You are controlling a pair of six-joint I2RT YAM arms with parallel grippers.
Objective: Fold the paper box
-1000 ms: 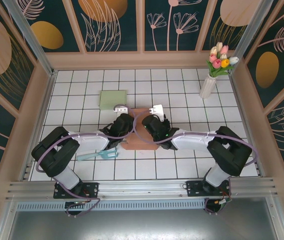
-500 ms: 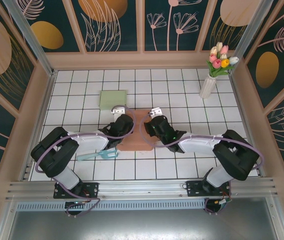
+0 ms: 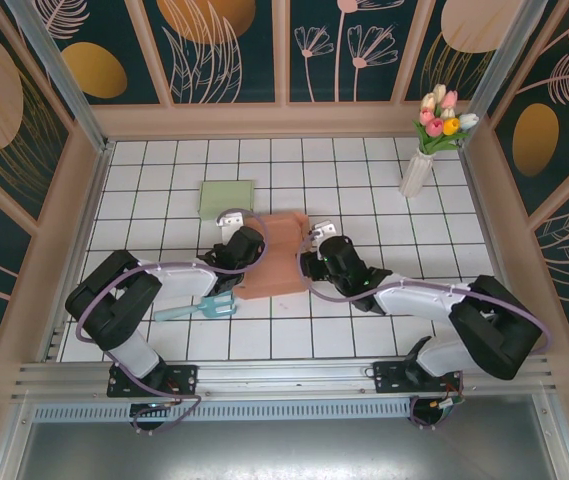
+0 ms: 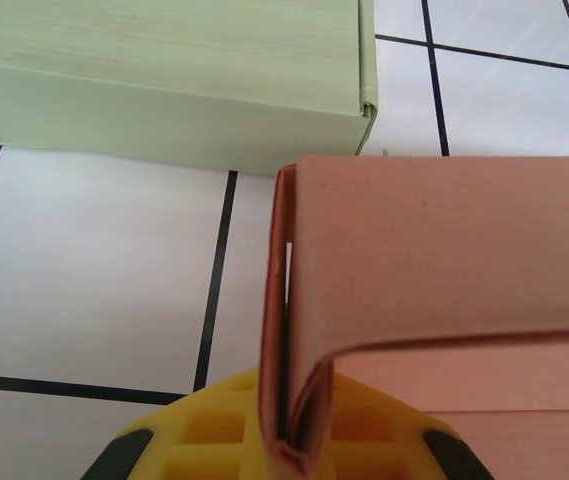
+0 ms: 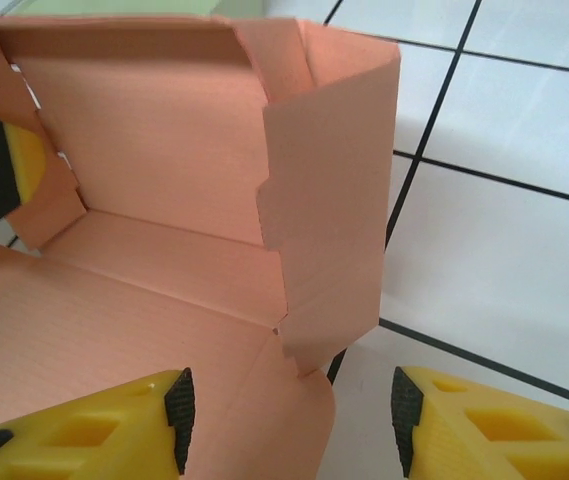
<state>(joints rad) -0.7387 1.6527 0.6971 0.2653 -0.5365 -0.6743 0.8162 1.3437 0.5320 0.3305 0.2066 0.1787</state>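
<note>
The jaws of the left gripper [image 4: 289,445] are clenched on the doubled-over side wall of the salmon-pink, half-erected cardboard box [image 3: 276,255], at the box's nine o'clock side. The jaws of the right gripper [image 5: 292,415] are released and stand apart at the box's three o'clock side. The lower corner of an upright, notched end flap [image 5: 324,230] is seen between them, apparently untouched.

The box is set in the middle of the white tiled table [image 3: 384,330], open side up, with its floor panel lying flat. A closed pale-green cardboard box [image 4: 164,80] is found at eleven o'clock from it, near but apart.

The pink board is judged to be light and thin: stiff across each panel, weak at the creases, and likely to spring back once let go. On the smooth tiles it would probably slide if pushed from one side alone, so the clamp on the far wall is needed as an anchor. The end flap is best taken near its free upper edge, away from the crease, and pinched gently, since a hard squeeze could dent the board.
</note>
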